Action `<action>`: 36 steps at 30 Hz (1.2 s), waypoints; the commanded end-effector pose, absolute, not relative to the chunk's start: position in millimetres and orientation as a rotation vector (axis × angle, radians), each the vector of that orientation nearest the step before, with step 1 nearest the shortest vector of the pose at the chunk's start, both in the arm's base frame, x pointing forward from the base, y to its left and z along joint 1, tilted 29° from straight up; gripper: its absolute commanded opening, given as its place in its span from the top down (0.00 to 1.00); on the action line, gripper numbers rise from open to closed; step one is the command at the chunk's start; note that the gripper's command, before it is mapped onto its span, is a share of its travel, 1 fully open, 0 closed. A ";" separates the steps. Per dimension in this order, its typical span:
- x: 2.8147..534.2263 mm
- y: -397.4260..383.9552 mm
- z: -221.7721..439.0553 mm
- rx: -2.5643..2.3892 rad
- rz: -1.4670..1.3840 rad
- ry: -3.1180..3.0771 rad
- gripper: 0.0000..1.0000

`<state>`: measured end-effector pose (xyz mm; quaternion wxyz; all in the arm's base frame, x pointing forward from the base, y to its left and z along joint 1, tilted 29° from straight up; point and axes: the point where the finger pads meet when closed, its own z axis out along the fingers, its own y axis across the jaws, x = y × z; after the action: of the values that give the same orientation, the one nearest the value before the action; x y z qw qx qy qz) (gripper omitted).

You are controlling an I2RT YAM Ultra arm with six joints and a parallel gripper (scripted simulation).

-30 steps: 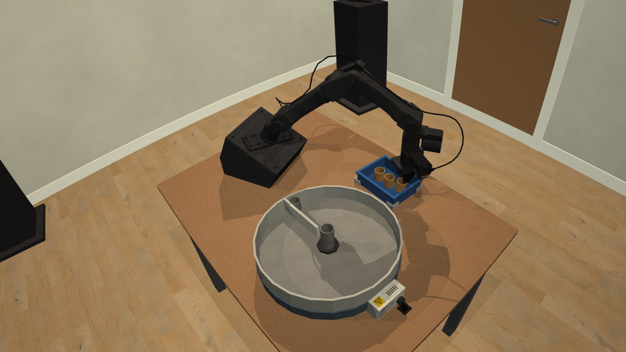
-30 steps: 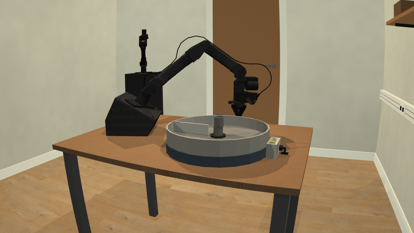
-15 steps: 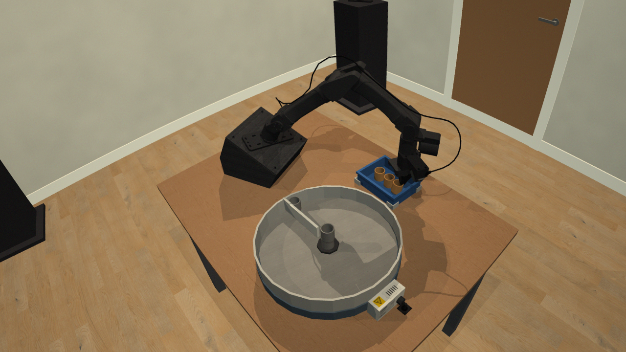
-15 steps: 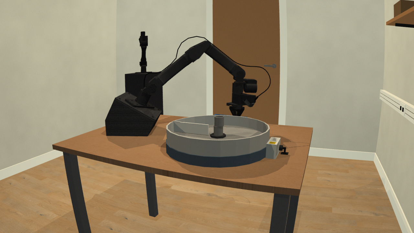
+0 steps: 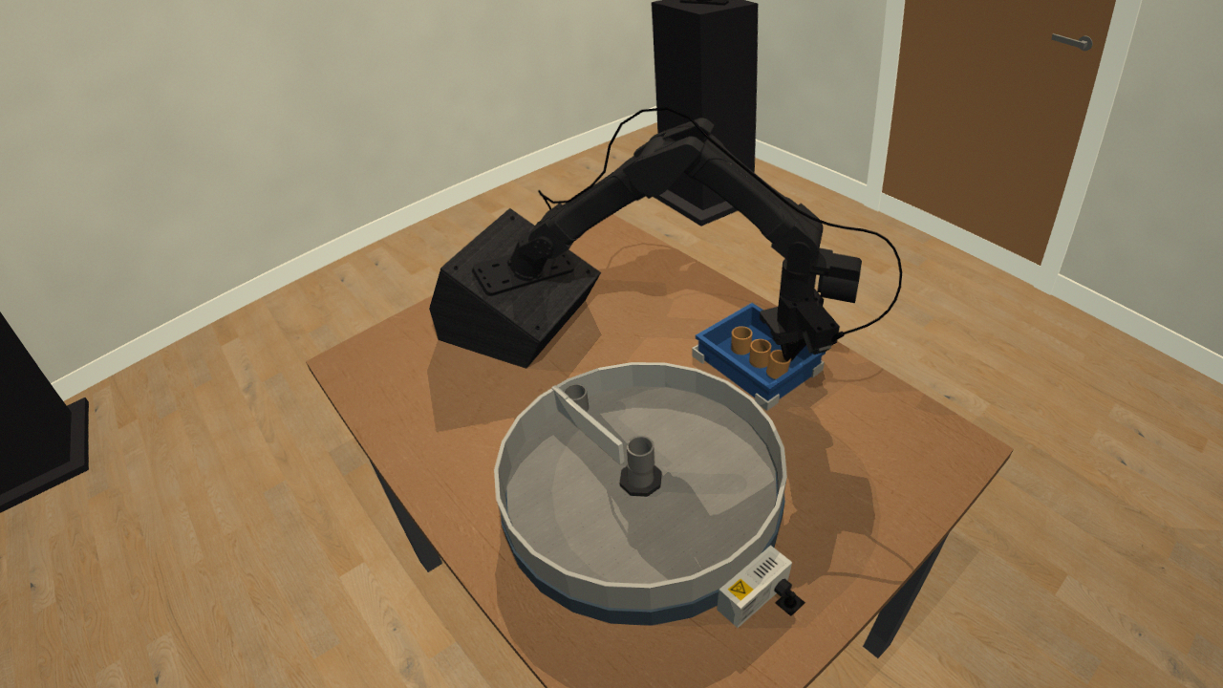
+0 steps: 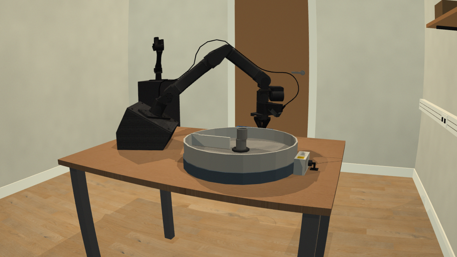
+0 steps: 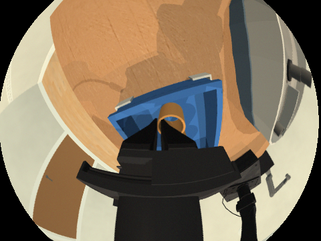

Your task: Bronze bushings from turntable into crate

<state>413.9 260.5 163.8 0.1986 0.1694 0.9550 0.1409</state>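
A bronze bushing [image 5: 778, 365] [image 7: 172, 110] stands upright at the near-right of the blue crate [image 5: 728, 357] [image 6: 241, 126] [image 7: 160, 90], its wall pinched between the fingers of the gripper [image 5: 788, 351] [image 6: 261, 125] [image 7: 158, 122]. Two more bronze bushings [image 5: 741, 340] line up to its left (all open-topped). The crate looks level within its corner guides [image 5: 766, 400] [image 7: 200, 77]. Nearer, the turntable [image 5: 641, 591] [image 6: 239, 163] [image 7: 264, 50] has a steel bushing [image 5: 575, 395] partly hidden behind the divider [image 5: 590, 423] [image 6: 214, 141]. Whether the pinched bushing touches the crate floor is hard to tell.
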 end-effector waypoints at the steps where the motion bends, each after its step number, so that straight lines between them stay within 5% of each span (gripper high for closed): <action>1: 416.4 261.8 192.4 0.457 0.451 2.617 1.00; 36: 415.5 262.4 190.8 0.458 0.439 2.629 1.00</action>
<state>413.3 260.2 163.4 0.1975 0.1694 0.9554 0.1398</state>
